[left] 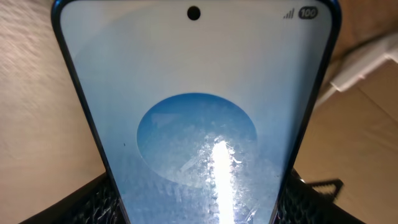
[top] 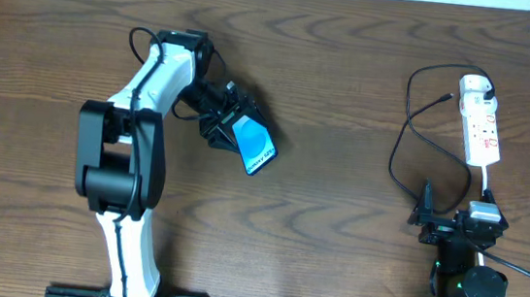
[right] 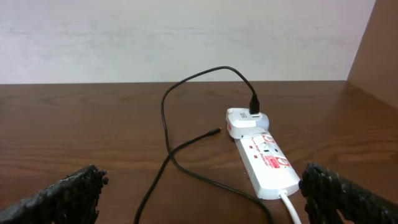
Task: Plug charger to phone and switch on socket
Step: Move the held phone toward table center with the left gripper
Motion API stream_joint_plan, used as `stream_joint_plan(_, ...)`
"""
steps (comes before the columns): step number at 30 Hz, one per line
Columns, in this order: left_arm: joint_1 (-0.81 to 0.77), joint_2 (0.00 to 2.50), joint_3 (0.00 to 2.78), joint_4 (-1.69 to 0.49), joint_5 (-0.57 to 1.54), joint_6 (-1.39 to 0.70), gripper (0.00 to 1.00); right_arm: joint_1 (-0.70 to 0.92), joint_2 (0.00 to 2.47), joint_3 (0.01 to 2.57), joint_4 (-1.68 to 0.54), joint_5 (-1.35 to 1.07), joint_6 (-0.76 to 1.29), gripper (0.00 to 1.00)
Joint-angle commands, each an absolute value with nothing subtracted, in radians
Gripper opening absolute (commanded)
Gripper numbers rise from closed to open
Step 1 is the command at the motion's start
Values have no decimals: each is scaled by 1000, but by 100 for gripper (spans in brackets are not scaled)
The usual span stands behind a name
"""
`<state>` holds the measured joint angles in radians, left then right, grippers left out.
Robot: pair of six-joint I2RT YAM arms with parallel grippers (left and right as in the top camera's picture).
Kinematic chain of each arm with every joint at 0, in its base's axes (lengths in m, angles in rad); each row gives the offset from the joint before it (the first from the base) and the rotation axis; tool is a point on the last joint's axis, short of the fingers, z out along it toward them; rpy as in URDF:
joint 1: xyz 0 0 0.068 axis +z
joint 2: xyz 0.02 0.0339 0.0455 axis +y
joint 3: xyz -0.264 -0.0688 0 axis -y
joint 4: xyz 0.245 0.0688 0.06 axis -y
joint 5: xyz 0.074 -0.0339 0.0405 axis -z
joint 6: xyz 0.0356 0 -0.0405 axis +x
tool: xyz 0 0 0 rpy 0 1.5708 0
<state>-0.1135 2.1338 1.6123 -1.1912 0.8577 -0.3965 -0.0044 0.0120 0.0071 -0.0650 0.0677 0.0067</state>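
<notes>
The phone (top: pixel 256 146), pale blue screen with a darker circle, is held tilted above the table by my left gripper (top: pixel 225 127), which is shut on its lower end; it fills the left wrist view (left: pixel 196 118). The white socket strip (top: pixel 481 127) lies at the far right, seen ahead in the right wrist view (right: pixel 264 160). The charger's white plug head (top: pixel 477 88) sits in the strip's far end (right: pixel 246 121). Its thin black cable (top: pixel 404 133) loops left, connector tip (top: pixel 445 98) lying free on the table (right: pixel 215 131). My right gripper (top: pixel 456 226) is open and empty, near the strip's near end (right: pixel 202 196).
The strip's white lead (top: pixel 489 180) runs toward my right arm. A wall backs the table in the right wrist view (right: pixel 186 37). The brown wooden table (top: pixel 335 233) spans both arms.
</notes>
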Motion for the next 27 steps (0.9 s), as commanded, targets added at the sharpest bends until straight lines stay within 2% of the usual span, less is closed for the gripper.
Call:
stream_joint_plan(1,-115,2018,1615,-1211,935,-374,52,1,6,5,-68,69,-5,99)
stream_joint_plan(9,-144,1810,1615,-1235,935,-374,52,1,6,5,-68,69,-5,99)
stream_joint_plan(17,-260,1634,1614,-1253,935,-422,52,1,6,5,-68,69,-5,99)
stream_joint_plan(27,-422,1636,1611,-1130,852,-555,52,1,6,5,-68,69,-5,99)
